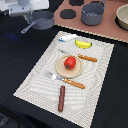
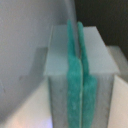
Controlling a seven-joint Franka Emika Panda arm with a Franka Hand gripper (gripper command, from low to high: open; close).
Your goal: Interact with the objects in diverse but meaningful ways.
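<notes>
Striped placemat [image 1: 35,82] on dark surface [image 1: 15,50]. Red tomato [image 1: 70,62] on small round plate [image 1: 60,67], mat centre. Yellow banana [image 1: 83,44] and white-and-blue fish piece [image 1: 67,37] at mat's far edge. Brown sausage stick [image 1: 61,98] near edge. Grey frying pan [image 1: 41,21] far left, beside arm. Jaws [image 2: 77,75] together: teal pads [image 2: 73,85] pressed closed, holding the pan by its rim.

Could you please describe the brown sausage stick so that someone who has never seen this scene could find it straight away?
Start at the pale woven placemat in the middle of the dark table. On it sits a round wooden plate holding a red tomato. The sausage stick lies nearest the mat's front edge, below the orange-handled fork: a plain dark reddish-brown rod, the only utensil-shaped piece without metal.
</notes>
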